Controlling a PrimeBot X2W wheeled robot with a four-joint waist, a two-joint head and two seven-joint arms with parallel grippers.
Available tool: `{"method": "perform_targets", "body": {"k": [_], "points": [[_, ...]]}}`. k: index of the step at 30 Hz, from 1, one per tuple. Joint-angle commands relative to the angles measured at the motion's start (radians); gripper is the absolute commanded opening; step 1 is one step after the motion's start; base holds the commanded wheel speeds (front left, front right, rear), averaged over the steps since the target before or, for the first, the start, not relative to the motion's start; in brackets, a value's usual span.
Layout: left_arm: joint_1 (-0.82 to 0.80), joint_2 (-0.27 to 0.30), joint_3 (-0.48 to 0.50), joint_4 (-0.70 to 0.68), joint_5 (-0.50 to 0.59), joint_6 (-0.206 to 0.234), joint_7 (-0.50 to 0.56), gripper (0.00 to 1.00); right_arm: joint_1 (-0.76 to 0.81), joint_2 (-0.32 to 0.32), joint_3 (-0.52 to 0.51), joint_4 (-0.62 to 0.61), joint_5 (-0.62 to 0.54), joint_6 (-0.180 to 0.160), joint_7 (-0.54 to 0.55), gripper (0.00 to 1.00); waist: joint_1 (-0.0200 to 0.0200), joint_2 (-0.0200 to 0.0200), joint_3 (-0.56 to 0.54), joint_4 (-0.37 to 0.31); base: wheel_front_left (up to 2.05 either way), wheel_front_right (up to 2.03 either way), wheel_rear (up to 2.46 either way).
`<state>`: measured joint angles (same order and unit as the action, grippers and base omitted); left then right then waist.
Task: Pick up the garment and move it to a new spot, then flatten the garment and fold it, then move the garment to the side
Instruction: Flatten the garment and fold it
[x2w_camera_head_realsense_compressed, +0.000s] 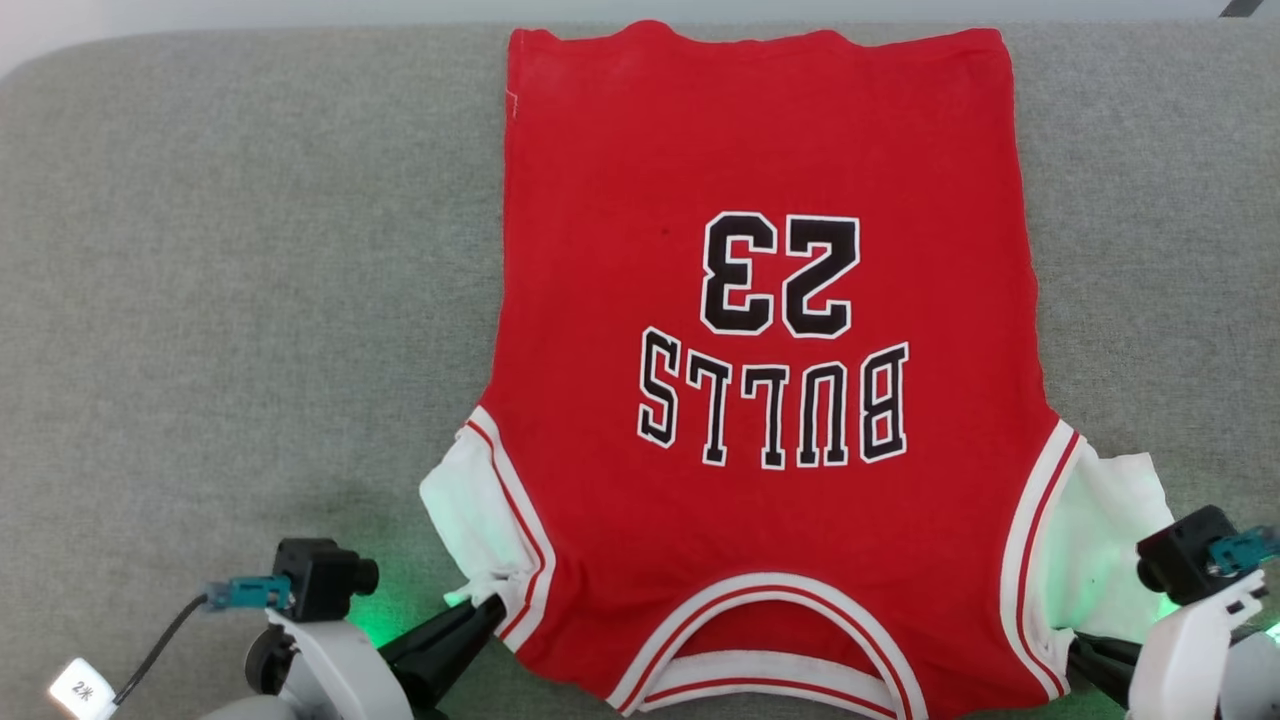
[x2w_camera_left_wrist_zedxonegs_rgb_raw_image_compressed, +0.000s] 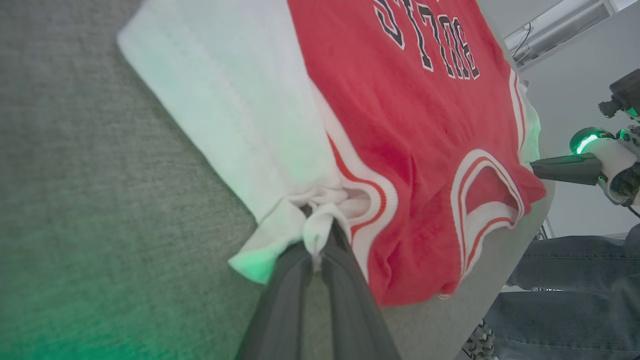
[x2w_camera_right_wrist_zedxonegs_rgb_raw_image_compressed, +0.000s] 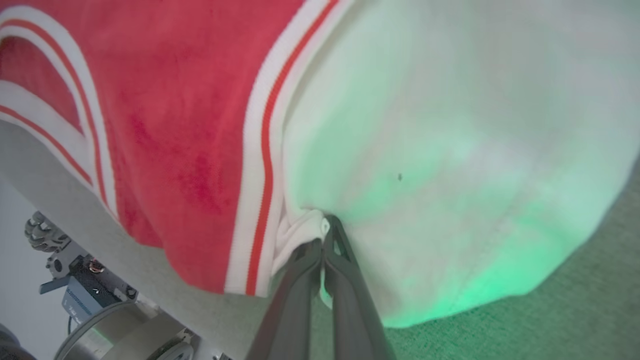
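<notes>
light: bright, even, faint shadows | head view: sharp; green glow on bench (x2w_camera_head_realsense_compressed: 385, 612) at 7 and 4 o'clock | wrist views: softer, edges stretched; green cast on garment (x2w_camera_right_wrist_zedxonegs_rgb_raw_image_compressed: 450, 235) at 5 o'clock, right wrist

A flat surface (x2w_camera_head_realsense_compressed: 250, 300) covered in grey woven fabric; spread on it, a red jersey (x2w_camera_head_realsense_compressed: 770, 520) with short white sleeves and white-and-red striped trim, collar at the near edge.

The garment (x2w_camera_head_realsense_compressed: 770, 345) bears black, white-edged "BULLS" and "23", upside down in the head view.
</notes>
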<state>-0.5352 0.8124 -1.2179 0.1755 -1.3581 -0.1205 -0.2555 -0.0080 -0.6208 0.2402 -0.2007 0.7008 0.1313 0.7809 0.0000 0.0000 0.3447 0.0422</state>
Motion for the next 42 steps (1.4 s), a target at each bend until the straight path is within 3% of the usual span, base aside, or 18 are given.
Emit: {"method": "perform_targets", "body": {"k": [1, 3, 4, 5, 6, 7, 11, 14, 15, 19, 23, 27, 35, 42], "points": [[0.005, -0.023, -0.011, 0.036, 0.002, 0.011, 0.011, 0.00, -0.012, 0.005, 0.030, 0.031, -0.021, -0.001, -0.011, 0.00, 0.0000, 0.0000, 0.001, 0.000, 0.00, 0.00, 0.00], [0.007, -0.029, -0.008, 0.051, 0.003, 0.008, 0.009, 0.00, -0.024, -0.012, 0.059, 0.057, -0.054, -0.002, -0.025, 0.00, 0.0000, 0.0000, 0.005, -0.002, 0.00, 0.00, 0.00], [0.009, -0.032, -0.004, 0.057, 0.003, 0.007, 0.009, 0.00, -0.030, -0.009, 0.068, 0.064, -0.060, -0.002, -0.038, 0.16, 0.0000, 0.0000, 0.006, -0.004, 0.00, 0.00, 0.00], [0.010, -0.035, 0.002, 0.062, 0.003, 0.007, 0.007, 0.00, -0.038, -0.003, 0.072, 0.069, -0.064, -0.002, -0.052, 0.36, 0.0000, 0.0000, 0.007, -0.006, 0.00, 0.00, 0.00], [0.013, -0.038, 0.007, 0.065, 0.004, 0.008, 0.005, 0.00, -0.044, -0.001, 0.076, 0.071, -0.072, -0.002, -0.062, 0.78, 0.0000, 0.0000, 0.008, -0.008, 0.00, 0.00, 0.00], [0.018, -0.040, 0.011, 0.069, 0.006, 0.007, 0.005, 0.00, -0.046, 0.001, 0.077, 0.070, -0.076, -0.002, -0.073, 1.00, 0.0000, 0.0000, 0.008, -0.010, 0.00, 0.00, 0.00], [0.030, -0.049, 0.034, 0.074, 0.013, 0.004, -0.001, 0.00, -0.028, 0.000, 0.029, 0.043, -0.082, -0.002, -0.096, 1.00, 0.0000, 0.0000, 0.009, -0.011, 0.00, 0.00, 0.00], [0.036, -0.057, 0.052, 0.067, 0.019, 0.001, -0.004, 0.00, 0.007, -0.005, -0.023, -0.044, -0.045, -0.001, -0.080, 1.00, 0.0000, 0.0000, 0.012, -0.004, 0.00, 0.00, 0.00], [0.042, -0.063, 0.063, 0.059, 0.029, -0.001, -0.005, 0.00, 0.020, -0.017, -0.073, -0.126, -0.023, -0.001, -0.052, 1.00, 0.0000, 0.0000, 0.015, 0.002, 0.00, 0.00, 0.00], [0.058, -0.078, 0.111, 0.030, 0.055, -0.003, -0.006, 0.00, 0.002, -0.025, -0.193, -0.269, 0.012, -0.001, 0.026, 1.00, 0.0000, 0.0000, 0.027, 0.019, 0.00, 0.00, 0.00], [0.067, -0.098, 0.147, 0.005, 0.095, -0.004, -0.006, 0.00, -0.121, -0.031, -0.284, -0.294, 0.024, -0.001, 0.110, 1.00, 0.0000, 0.0000, 0.051, 0.042, 0.00, 0.00, 0.00], [0.040, -0.134, 0.158, -0.008, 0.130, -0.005, -0.007, 0.00, -0.343, 0.005, -0.322, -0.152, -0.014, -0.001, 0.119, 1.00, 0.0000, 0.0000, 0.089, 0.088, 0.00, 0.00, 0.00], [-0.032, -0.217, 0.149, -0.014, 0.144, -0.008, -0.004, 0.00, -0.776, 0.020, -0.188, 0.273, -0.160, -0.001, 0.112, 1.00, 0.0000, 0.0000, 0.200, 0.189, 0.00, 0.00, 0.00], [-0.072, -0.266, 0.105, -0.001, 0.152, -0.008, 0.001, 0.00, -1.076, 0.069, -0.167, 0.605, -0.290, -0.001, 0.127, 1.00, 0.0000, 0.0000, 0.287, 0.258, 0.00, 0.00, 0.00]]}}
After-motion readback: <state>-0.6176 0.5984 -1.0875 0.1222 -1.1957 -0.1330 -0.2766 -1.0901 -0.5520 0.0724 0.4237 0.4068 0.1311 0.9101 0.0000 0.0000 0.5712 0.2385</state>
